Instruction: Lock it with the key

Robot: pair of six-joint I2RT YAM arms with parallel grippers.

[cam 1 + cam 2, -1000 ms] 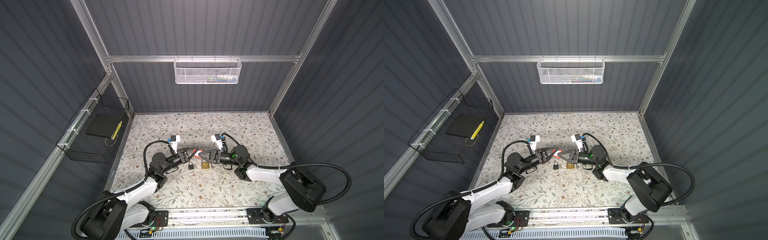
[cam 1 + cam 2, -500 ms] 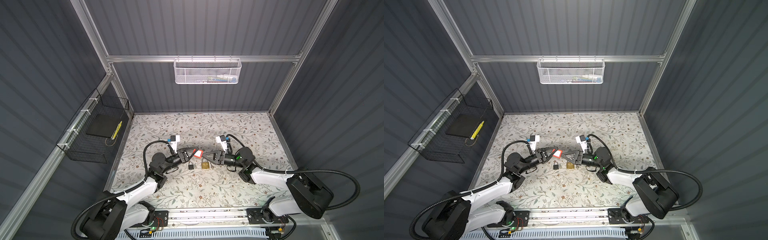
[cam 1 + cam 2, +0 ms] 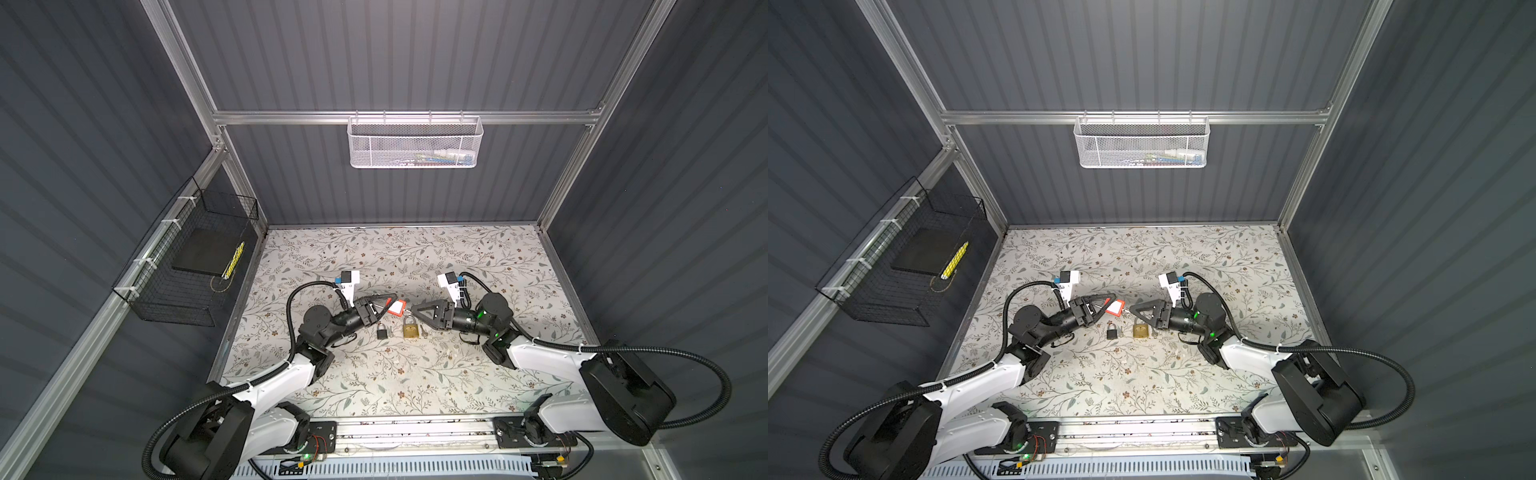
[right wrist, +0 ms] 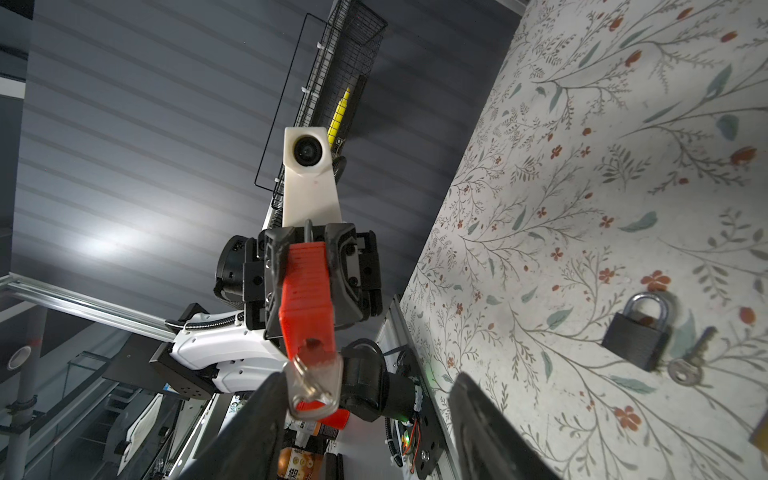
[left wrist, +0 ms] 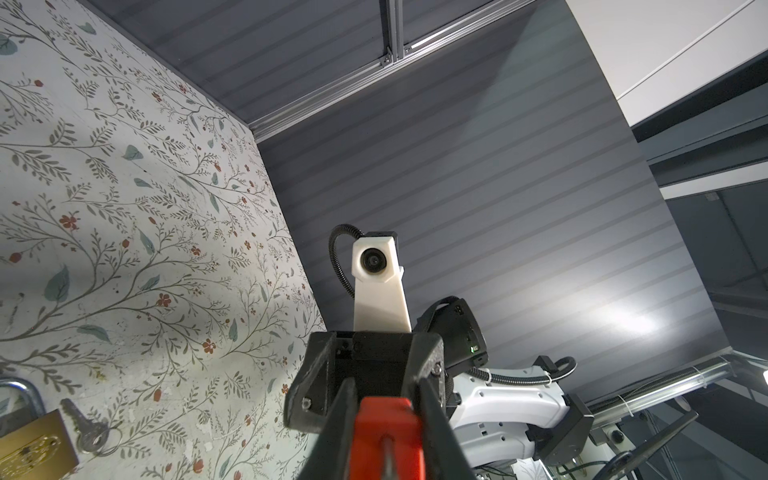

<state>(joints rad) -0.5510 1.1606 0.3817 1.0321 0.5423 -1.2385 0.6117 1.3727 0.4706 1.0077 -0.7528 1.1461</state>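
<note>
a lab booth: grey walls [image 3: 395,54] with metal bars [image 3: 291,117], a white wire basket [image 3: 415,145] at upper middle, two robot arms [image 3: 282,380] at the bottom.

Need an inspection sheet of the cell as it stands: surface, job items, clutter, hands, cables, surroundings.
surface: floral mat, flat.
job's things: red padlock held off the mat; key sticks out of its free end, toward the right hand.
clutter: black padlock and brass padlock lie flat on the mat between the arms, spare keys beside them.
grippers: left hand shut on the red padlock; right hand open, jaws wide, at the key but not gripping it.
cables: black conduit on each arm, clear of the locks.
surroundings: white mesh basket on the back rail, contents unclear; black wire basket on the side wall.
</note>
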